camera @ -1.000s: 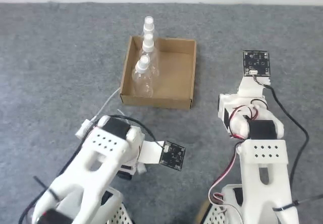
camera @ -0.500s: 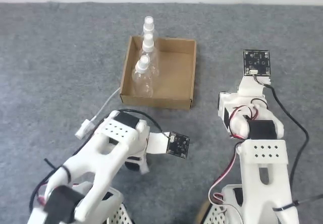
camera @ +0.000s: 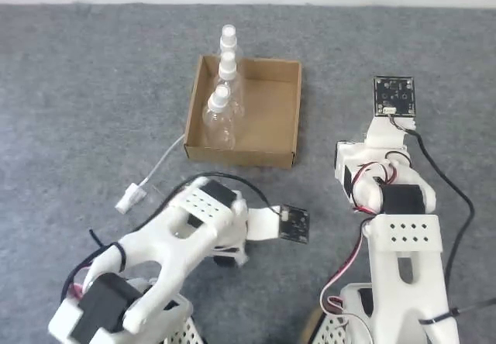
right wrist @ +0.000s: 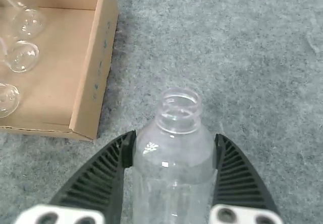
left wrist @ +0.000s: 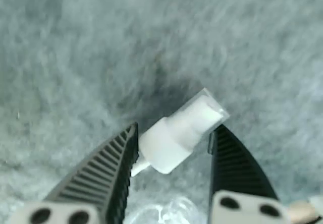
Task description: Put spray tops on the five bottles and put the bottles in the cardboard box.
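We're holding the left claw open around a white plastic spray top (left wrist: pixel 182 129) lying crooked on the carpet, while the right claw (right wrist: pixel 174 140) is squeezing a clear uncapped plastic bottle (right wrist: pixel 175 156) near the brown cardboard box (right wrist: pixel 95 77). We're worrying that tilt might make the top miss the neck or pop loose.

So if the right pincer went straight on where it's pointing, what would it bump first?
Probably just the grey carpet. The right pincer, shut on the topless bottle, aims past the cardboard box, which sits off to one side; depth is hard to judge.
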`<action>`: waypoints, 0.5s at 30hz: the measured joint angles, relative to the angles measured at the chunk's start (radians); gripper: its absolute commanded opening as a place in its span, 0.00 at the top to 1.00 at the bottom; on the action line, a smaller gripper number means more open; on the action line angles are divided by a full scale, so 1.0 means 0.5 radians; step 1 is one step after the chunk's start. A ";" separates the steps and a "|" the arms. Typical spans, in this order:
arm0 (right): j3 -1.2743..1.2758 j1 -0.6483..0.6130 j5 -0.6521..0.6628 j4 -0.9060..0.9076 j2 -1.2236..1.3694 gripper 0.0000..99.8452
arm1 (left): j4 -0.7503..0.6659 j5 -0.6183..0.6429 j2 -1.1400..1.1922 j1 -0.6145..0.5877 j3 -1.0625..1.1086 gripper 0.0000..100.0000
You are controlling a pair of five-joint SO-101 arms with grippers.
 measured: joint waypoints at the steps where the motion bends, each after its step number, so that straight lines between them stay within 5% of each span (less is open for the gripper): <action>1: 0.000 0.000 0.000 0.000 0.000 0.86 | 0.000 0.028 0.000 0.028 0.000 0.78; 15: 0.000 0.006 0.000 0.000 0.000 0.86 | 0.000 0.086 0.000 0.101 -0.015 0.90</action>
